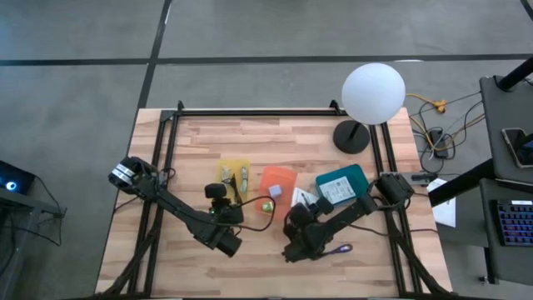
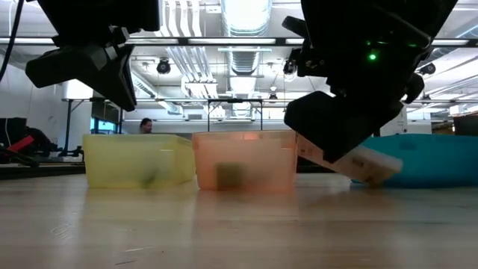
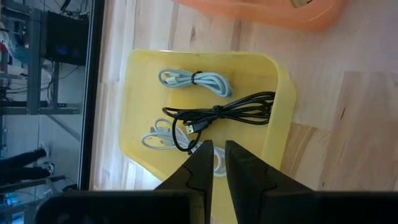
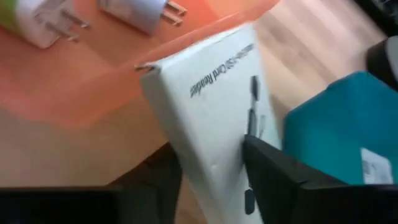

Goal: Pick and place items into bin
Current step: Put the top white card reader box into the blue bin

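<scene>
My right gripper (image 4: 208, 149) is closing on a white box printed "Card Reader" (image 4: 211, 106), between the orange bin (image 1: 279, 179) and the teal bin (image 1: 343, 185). In the low view the box (image 2: 358, 163) slants down out of the gripper. My left gripper (image 3: 214, 155) is shut and holds nothing; it hangs over the near edge of the yellow bin (image 3: 273, 93). In that bin lie a pale blue coiled cable (image 3: 196, 82), a black cable (image 3: 227, 115) and a white cable (image 3: 155, 138). Two white plug adapters (image 4: 140, 11) lie in the orange bin. My right gripper is closing on the box's two flat faces with its two fingers, which lie across the box and slant down at it. The box is tilted. Its far corner (image 4: 146, 67) is at the orange bin's rim. I cannot tell whether its low end (image 2: 379, 173) touches the table.
A white globe lamp (image 1: 373, 93) stands at the table's far right. A small purple item (image 1: 340, 248) lies on the table beside the right arm, and a small green item (image 1: 266, 205) lies in the orange bin. A white card (image 1: 337, 192) lies in the teal bin.
</scene>
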Available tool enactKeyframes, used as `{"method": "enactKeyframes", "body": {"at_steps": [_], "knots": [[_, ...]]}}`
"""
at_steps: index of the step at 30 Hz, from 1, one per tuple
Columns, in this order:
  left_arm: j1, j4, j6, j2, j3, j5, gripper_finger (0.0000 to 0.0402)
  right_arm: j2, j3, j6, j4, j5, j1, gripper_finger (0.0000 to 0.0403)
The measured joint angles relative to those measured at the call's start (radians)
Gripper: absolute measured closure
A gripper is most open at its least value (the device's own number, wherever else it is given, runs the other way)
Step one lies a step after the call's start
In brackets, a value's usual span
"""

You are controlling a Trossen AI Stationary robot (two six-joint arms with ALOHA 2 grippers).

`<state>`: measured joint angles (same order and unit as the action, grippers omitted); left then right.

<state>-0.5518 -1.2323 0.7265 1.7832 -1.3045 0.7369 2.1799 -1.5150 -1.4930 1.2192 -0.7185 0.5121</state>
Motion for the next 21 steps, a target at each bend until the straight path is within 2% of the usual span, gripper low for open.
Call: {"method": "enactKeyframes", "body": {"at_steps": [5, 8, 13, 16, 18, 21], "knots": [[0.000, 0.012, -0.009, 0.000, 0.000, 0.003, 0.0375, 0.000, -0.027, -0.011, 0.070, -0.011, -0.002, 0.0337], [0.000, 0.021, -0.009, 0.000, 0.000, 0.003, 0.0375, -0.001, -0.081, -0.023, 0.130, -0.007, -0.001, 0.0366], [0.000, 0.020, -0.009, 0.000, -0.003, 0.003, 0.0375, -0.026, -0.187, -0.153, 0.249, -0.005, 0.001, 0.0375], [0.000, 0.020, -0.009, 0.000, -0.003, 0.003, 0.0375, -0.067, -0.258, -0.243, 0.343, -0.055, 0.006, 0.0376], [0.000, 0.021, -0.009, 0.000, -0.003, 0.003, 0.0375, -0.100, -0.282, -0.249, 0.341, -0.062, 0.006, 0.0376], [0.001, 0.021, -0.009, 0.000, -0.004, 0.002, 0.0375, -0.154, -0.279, -0.241, 0.348, -0.005, -0.010, 0.0377]]}}
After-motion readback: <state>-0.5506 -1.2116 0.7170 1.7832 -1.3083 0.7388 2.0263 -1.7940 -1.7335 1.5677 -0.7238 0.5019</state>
